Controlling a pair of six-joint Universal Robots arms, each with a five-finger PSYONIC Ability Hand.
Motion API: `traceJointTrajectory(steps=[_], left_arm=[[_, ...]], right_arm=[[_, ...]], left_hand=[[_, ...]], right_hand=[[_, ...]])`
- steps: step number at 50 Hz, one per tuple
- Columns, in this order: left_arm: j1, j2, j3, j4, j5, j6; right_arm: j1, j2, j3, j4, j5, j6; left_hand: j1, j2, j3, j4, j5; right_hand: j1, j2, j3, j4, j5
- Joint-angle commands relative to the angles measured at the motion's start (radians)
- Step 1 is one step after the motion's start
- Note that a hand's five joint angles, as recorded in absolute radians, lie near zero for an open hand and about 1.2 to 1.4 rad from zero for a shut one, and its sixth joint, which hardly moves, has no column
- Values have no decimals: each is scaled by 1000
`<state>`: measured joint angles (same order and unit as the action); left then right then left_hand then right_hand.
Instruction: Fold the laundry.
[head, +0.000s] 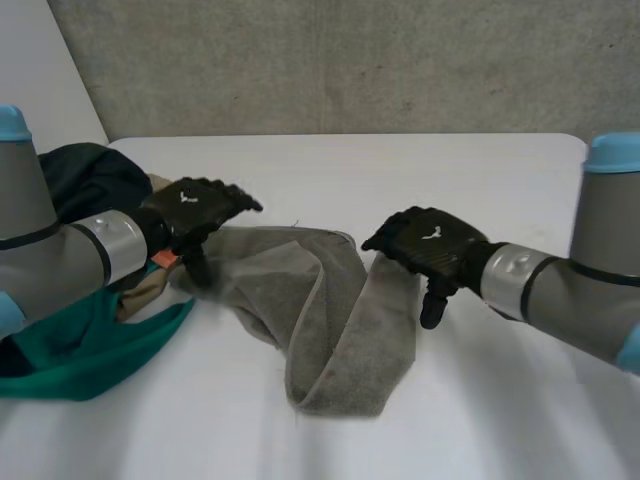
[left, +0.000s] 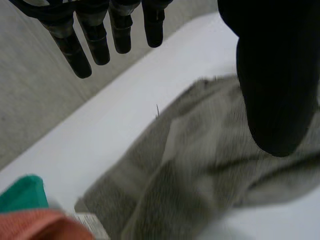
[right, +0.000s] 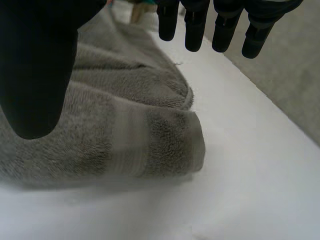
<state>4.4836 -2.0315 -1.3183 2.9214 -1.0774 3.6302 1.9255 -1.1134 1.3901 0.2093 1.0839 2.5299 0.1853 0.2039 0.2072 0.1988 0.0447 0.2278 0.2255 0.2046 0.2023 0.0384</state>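
- Nearest us, the grey towel (head: 325, 330) lies rumpled on the white surface (head: 480, 400). It is doubled into a rough U, with the bend toward us and both ends running away toward the hands.
- Near left, a teal garment (head: 90, 355) is heaped under the left arm (head: 50, 260). A tan cloth (head: 140, 290) with a bit of orange cloth (head: 163, 258) sits just beside the towel's left end.
- The left hand (head: 195, 210) is over the towel's left end. In its wrist view the fingers (left: 95, 45) are straight and the thumb is spread well off, so it is wide and holds nothing. We can't tell if it touches the cloth.
- The right hand (head: 430, 240) is over the towel's right end, with the banded hem under its palm. Its fingers (right: 195, 25) are straight and the thumb is apart, so it is wide too and grips nothing.
- Key relation: each towel end lies right under its own hand, and neither hand is nearer the other's end. The right limb's long axis runs near to far; the left limb slants in toward the bend.
- Our judgement: folding hasn't begun. Next, each hand would likely drop and pinch its own end to spread the towel flat.
- Risk, as we see it: the left pinch could snag the tan cloth along with the towel.
- Farther back there is a dark garment (head: 90, 175) behind the left arm, then bare surface, then the grey wall (head: 350, 60).
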Motion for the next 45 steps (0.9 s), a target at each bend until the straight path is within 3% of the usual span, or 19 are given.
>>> traceJointTrajectory(steps=[1,8,11,13,15,16,19,22,26,30,37,45], left_arm=[[-1,-137,85,19,62,36],[-49,-242,146,15,41,51],[-58,-282,172,13,7,70],[-64,-297,186,10,-5,82],[-78,-315,220,4,-16,116],[-84,-318,232,5,-24,125],[-112,-322,315,16,-51,152],[-133,-299,465,108,-156,136],[-146,-224,594,337,-339,-14],[-149,-135,585,549,-464,-145],[-170,-26,414,535,-432,-188],[-190,14,29,478,-400,-180]], right_arm=[[67,141,-111,-10,56,-152],[86,253,-197,-4,93,-230],[87,293,-227,-7,122,-256],[81,319,-249,-14,137,-273],[72,340,-282,-28,148,-283],[69,343,-298,-36,148,-284],[46,331,-376,-121,165,-240],[18,270,-442,-308,215,-92],[-11,183,-471,-598,353,71],[-36,129,-467,-785,421,142],[-49,99,-422,-720,380,145],[-88,70,-157,-562,300,144]], left_hand=[[-11,-29,-33,-24,-45],[13,-5,-9,0,-21],[256,238,235,243,223],[406,387,384,393,372],[944,926,922,931,910],[1095,1077,1073,1082,1061],[1211,1192,1189,1197,1177],[1211,1192,1189,1197,1177],[1211,1192,1189,1197,1177],[1211,1192,1189,1197,1177],[1211,1192,1189,1197,1177],[1211,1192,1189,1197,1177]], right_hand=[[-53,-51,-30,-28,-38],[-24,-22,-1,2,-9],[149,151,172,174,163],[462,465,485,488,477],[945,948,969,971,960],[1166,1168,1189,1192,1181],[1168,1171,1192,1194,1183],[1168,1171,1192,1194,1183],[1168,1171,1192,1194,1183],[1168,1171,1192,1194,1183],[1168,1171,1192,1194,1183],[1168,1171,1192,1194,1183]])
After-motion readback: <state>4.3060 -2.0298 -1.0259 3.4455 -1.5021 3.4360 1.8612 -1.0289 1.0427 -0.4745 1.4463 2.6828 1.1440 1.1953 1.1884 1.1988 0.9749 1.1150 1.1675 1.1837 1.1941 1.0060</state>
